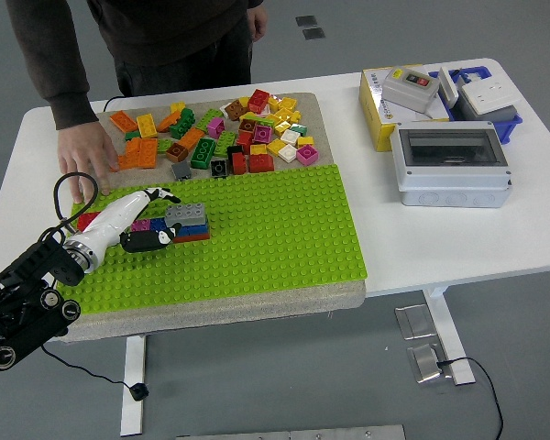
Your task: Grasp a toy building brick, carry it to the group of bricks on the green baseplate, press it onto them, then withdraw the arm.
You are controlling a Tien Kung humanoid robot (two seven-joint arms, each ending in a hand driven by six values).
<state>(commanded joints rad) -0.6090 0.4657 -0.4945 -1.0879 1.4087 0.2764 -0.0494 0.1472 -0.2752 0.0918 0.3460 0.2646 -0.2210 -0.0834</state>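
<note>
The green baseplate (257, 229) covers the front of a beige board. A group of bricks (185, 223) stands at its left, a grey brick on top of blue, red and magenta ones. My left hand (147, 220), white with black fingertips, lies just left of the group with its fingers relaxed and holding nothing, the thumb beside the group's lower left. A pile of loose bricks (215, 137) lies on the board behind the baseplate. The right arm is out of view.
A person stands at the far side with one hand (84, 156) flat on the board's left corner, near my arm. A grey enclosure box (451, 165), a yellow box (385, 110) and switch parts (481, 96) sit at the right.
</note>
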